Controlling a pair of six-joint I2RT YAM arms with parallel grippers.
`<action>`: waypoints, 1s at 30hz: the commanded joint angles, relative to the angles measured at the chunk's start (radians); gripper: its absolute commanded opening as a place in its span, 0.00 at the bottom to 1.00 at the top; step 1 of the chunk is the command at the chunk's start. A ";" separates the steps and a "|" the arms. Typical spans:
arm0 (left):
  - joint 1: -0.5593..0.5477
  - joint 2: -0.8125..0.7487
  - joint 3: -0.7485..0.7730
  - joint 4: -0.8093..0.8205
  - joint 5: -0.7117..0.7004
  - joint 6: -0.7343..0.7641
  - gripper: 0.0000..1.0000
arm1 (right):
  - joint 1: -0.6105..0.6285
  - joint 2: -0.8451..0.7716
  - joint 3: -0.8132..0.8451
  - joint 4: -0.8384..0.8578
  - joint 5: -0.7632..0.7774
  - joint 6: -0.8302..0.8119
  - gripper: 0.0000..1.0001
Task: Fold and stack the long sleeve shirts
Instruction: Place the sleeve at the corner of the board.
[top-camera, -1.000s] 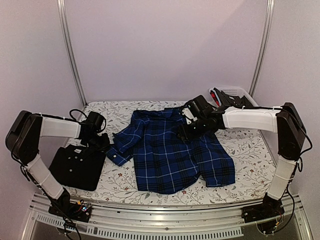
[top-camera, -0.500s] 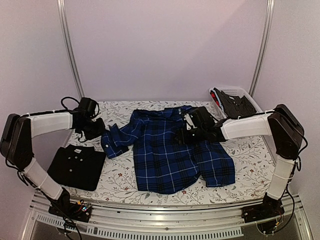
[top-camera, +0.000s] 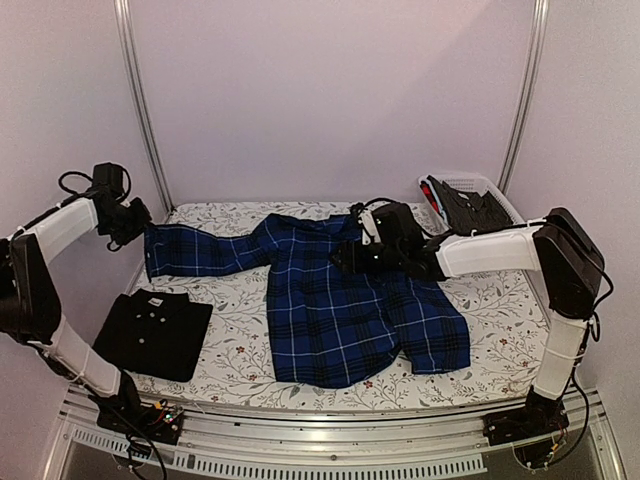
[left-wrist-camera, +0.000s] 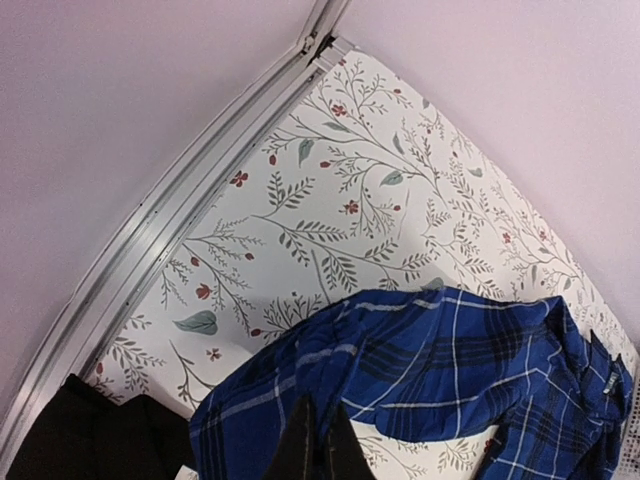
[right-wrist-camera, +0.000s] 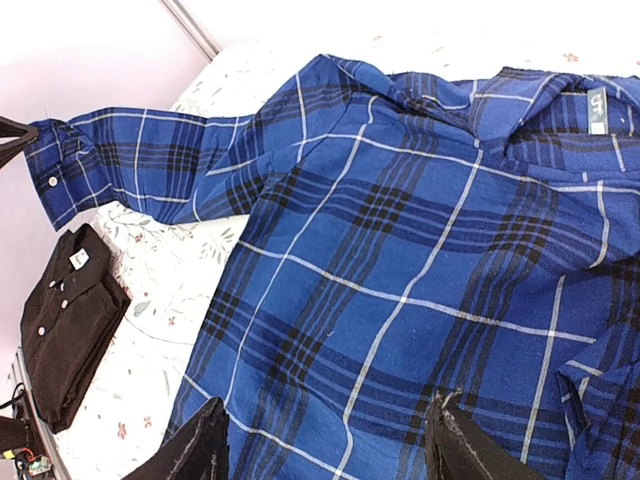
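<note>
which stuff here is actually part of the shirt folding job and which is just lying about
Part of the job:
blue plaid shirt, spread open, one sleeve gripped by the left end effector
black shirt, folded, near left

Just lying about:
white basket at the far right, dark things in it
floral table cover

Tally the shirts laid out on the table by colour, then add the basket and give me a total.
blue plaid shirt: 1
black shirt: 1
white basket: 1
Total: 3 (the dark things inside the basket cannot be told apart, so they are not counted)
</note>
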 joint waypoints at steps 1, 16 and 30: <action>0.058 0.047 0.037 0.002 0.073 0.040 0.00 | 0.003 0.021 0.034 0.029 -0.012 -0.010 0.66; 0.090 0.130 -0.108 0.235 0.287 -0.024 0.30 | 0.000 0.071 0.141 -0.038 -0.012 -0.017 0.78; 0.017 0.238 -0.135 0.195 0.642 0.061 0.82 | -0.045 0.360 0.545 -0.312 -0.026 0.173 0.90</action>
